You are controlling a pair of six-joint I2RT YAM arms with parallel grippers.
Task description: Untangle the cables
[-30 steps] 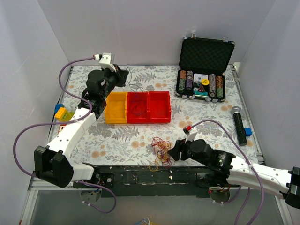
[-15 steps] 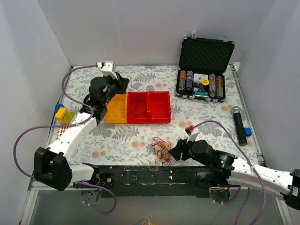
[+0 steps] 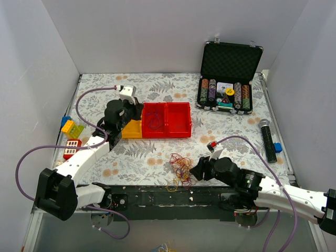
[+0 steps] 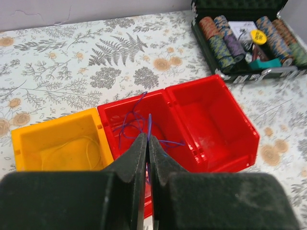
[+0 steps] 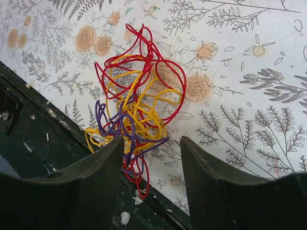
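we judge the cables (image 5: 136, 103) light, limp and springy, apt to snag; best taken by one outer red loop. thin red, yellow and purple loops lie knotted at the near edge of the table (image 5: 249, 72). right tool (image 5: 151, 143) gapes over them. left tool (image 4: 147, 143) pinches a purple strand (image 4: 149, 122) above the red bin (image 4: 129, 101).
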